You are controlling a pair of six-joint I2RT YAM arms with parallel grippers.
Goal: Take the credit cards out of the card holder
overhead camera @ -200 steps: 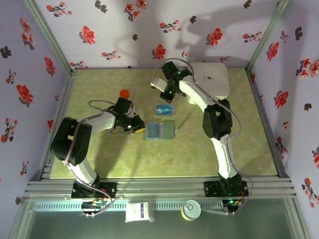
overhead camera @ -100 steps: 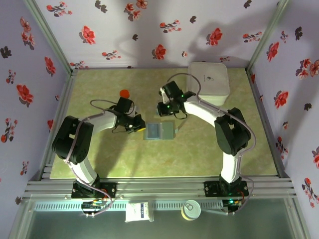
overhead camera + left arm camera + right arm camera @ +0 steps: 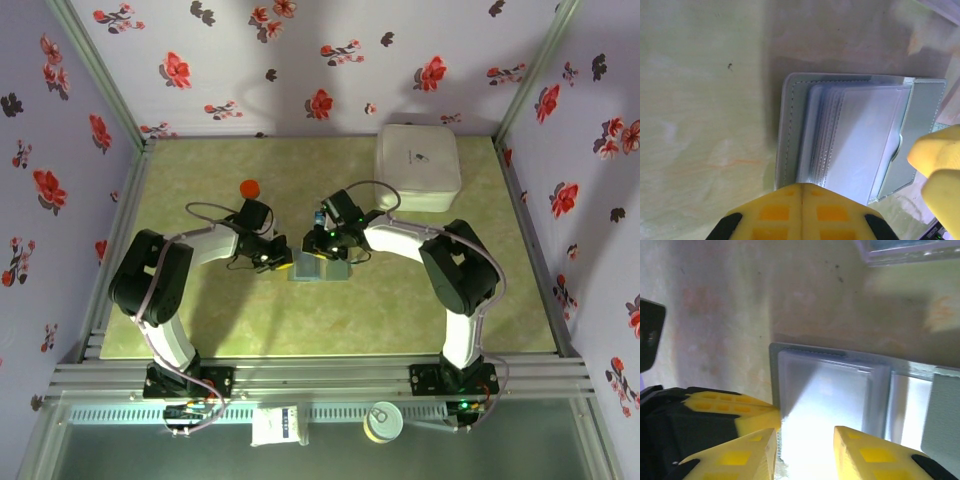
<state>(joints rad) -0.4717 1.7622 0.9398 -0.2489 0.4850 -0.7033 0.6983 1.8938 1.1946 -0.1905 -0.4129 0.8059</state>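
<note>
Top external: card holder (image 3: 322,268) open flat on the counter (image 3: 200,320), about mid-width, nearer the arm bases than the white box (image 3: 418,167) at the far right.

Left wrist: stack of clear sleeves (image 3: 860,140) fanned over the grey-blue cover (image 3: 790,130). Cannot tell credit cards from sleeves here.

At the holder's left edge, left gripper (image 3: 283,262) closed, fingers (image 3: 775,210) meeting with no gap, tips at the cover's rim. Cannot tell: pinching the rim or only pressing on it.

Low over the sleeves, right gripper (image 3: 805,435) parted, nothing between its fingers (image 3: 865,455). Both grippers just beside each other.

Red round object (image 3: 247,187) close by, beyond the left arm.

Risks, as judged:
- Closing on a loose sleeve instead of a card, given thin, glossy, overlapping layers.
- Dragging the whole holder along, given a weak left hold on a narrow rim.
- Knocking yellow fingers together in so tight a space.
- Bending a card by pulling against a sleeve seam.
</note>
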